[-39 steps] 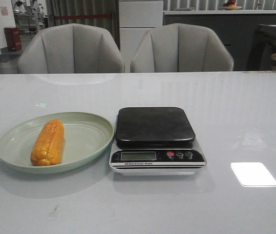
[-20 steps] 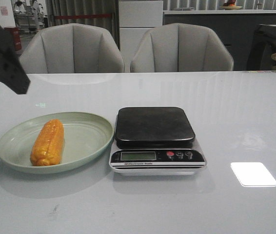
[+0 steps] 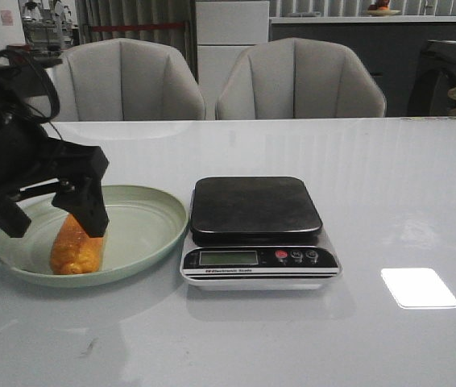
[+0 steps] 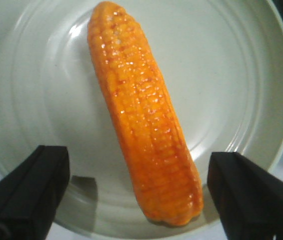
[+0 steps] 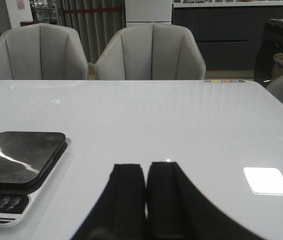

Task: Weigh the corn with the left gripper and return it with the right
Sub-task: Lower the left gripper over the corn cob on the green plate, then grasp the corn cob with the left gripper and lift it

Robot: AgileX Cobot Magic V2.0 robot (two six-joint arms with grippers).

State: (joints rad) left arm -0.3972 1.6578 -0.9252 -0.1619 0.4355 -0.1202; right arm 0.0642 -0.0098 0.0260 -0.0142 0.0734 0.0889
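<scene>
The corn (image 4: 144,120) lies lengthwise in the pale green plate (image 3: 143,230), a little to the side of the plate's centre away from the scale (image 3: 256,230). Your left gripper (image 3: 51,218) hangs just above it with the fingers (image 4: 29,192) spread wide, one on each side of the cob's nearer half and touching neither the cob nor the plate.

To take it well, centre the cob between the fingers first; in the left wrist view it runs at a slight slant, so turn the wrist to square up to it. Grip nearer the middle of its length than the end, so it should not tip on the lift. Lower only until the fingers bracket the cob's widest part, and stop short of the plate floor.

Mind the plate's raised rim: lift clear of it before you swing toward the scale, whose black platform sits just beside the plate. Beyond the scale the tabletop (image 3: 389,185) is open. Your right gripper (image 5: 145,192) is held above it with its fingers pressed together, well apart from the scale.
</scene>
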